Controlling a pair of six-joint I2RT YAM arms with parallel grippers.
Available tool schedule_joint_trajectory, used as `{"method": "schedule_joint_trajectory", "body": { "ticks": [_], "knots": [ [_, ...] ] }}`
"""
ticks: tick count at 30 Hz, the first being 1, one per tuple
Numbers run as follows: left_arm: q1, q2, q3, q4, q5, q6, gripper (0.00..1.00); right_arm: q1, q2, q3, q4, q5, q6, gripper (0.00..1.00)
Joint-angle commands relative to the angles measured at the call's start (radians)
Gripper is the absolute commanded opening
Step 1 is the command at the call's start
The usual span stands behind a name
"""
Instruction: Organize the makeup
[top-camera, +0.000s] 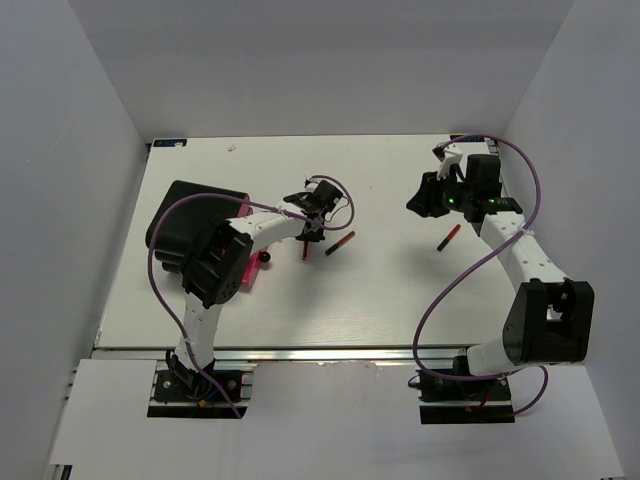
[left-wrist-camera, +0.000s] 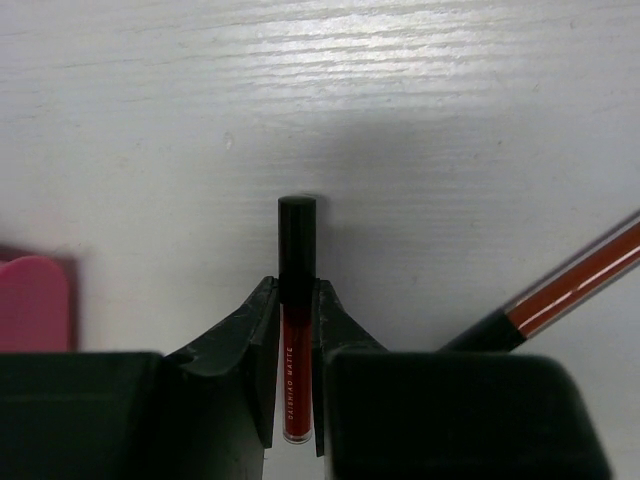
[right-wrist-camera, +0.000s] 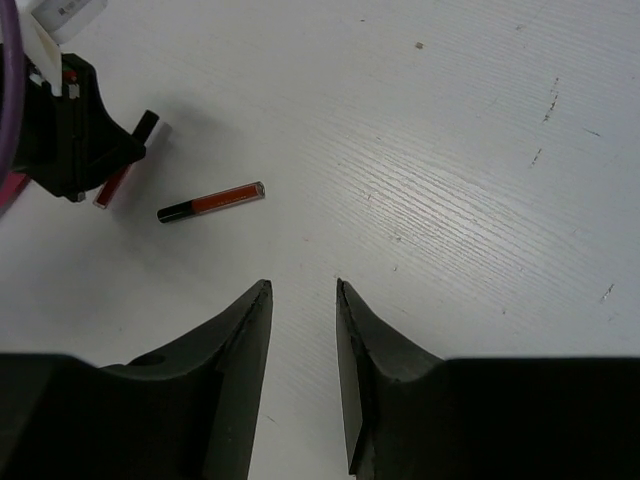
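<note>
On the bench (left-wrist-camera: 450, 120), stick pinched
Your left claw (left-wrist-camera: 297, 290) hugs the red stick (left-wrist-camera: 297, 240); lift straight. Your right claw (right-wrist-camera: 303, 290) sits half-open, empty.

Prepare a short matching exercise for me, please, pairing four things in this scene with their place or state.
Things:
1. left gripper
2. right gripper
3. black box
4. loose stick

Places or states:
A. lies alone on the right side of the table
B. jaws apart, nothing between them
C. stands at the table's left side
D. jaws closed on a red tube with a black cap

Pairs: 1-D, 2-B, 3-C, 4-A
</note>
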Motion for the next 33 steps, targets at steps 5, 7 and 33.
{"method": "schedule_joint_trajectory", "body": {
  "ticks": [5, 7, 33],
  "knots": [
    [-0.01, -0.293, 0.021, -0.144, -0.192, 0.119, 0.0, -0.007, -0.044, -0.029, 0.049, -0.008, 0.018, 0.38],
    [-0.006, -0.328, -0.025, -0.172, -0.23, 0.16, 0.0, -0.007, -0.041, -0.032, 0.052, -0.011, 0.021, 0.38],
    [0.073, -0.387, -0.3, -0.094, -0.328, 0.274, 0.03, -0.007, -0.033, -0.03, 0.053, -0.003, 0.016, 0.37]
  ]
}}
